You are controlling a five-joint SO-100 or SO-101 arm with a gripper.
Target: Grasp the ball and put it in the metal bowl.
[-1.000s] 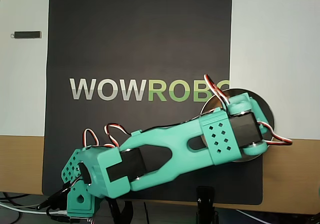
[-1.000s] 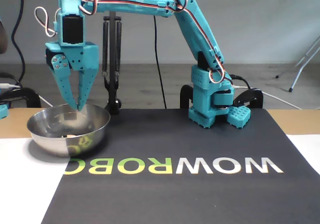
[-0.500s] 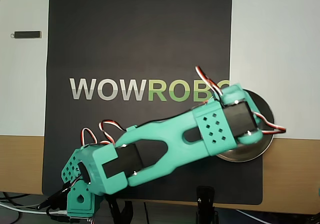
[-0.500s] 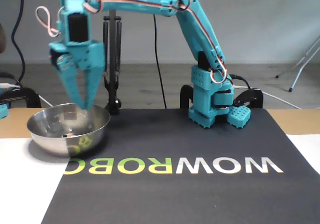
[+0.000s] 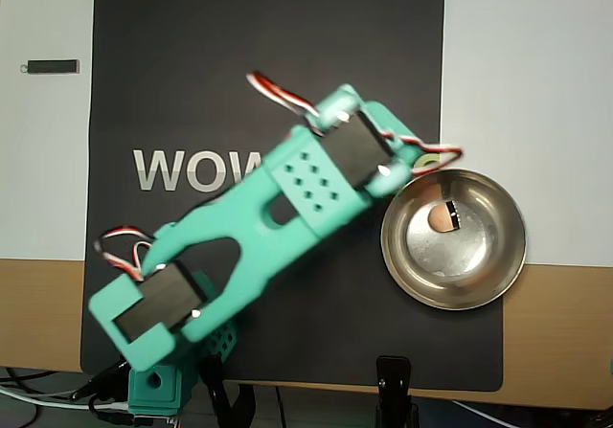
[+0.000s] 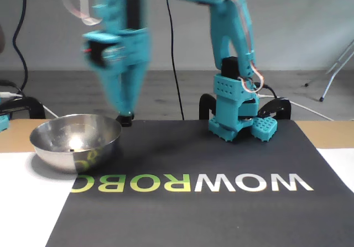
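Observation:
The metal bowl [image 5: 479, 273] sits at the right edge of the black mat, at the far left in the fixed view [image 6: 55, 150]. The small tan ball [image 5: 442, 217] lies inside it, near the middle. My teal gripper [image 6: 126, 113] hangs blurred over the mat just right of the bowl in the fixed view. It points down, fingertips together, with nothing held. From overhead, the wrist [image 5: 350, 150] covers the fingers and stands up and left of the bowl.
The black mat [image 5: 268, 64] with the WOWROBO lettering covers the table's middle. The arm's base [image 6: 235, 114] stands at the mat's back edge. A small dark stick [image 5: 53, 66] lies on the white sheet at far left. A clamp stand [image 6: 124, 117] is behind the bowl.
The arm has swung off the bowl toward the mat's middle and lifted a little, uncovering the bowl. The ball now shows inside the bowl from overhead.

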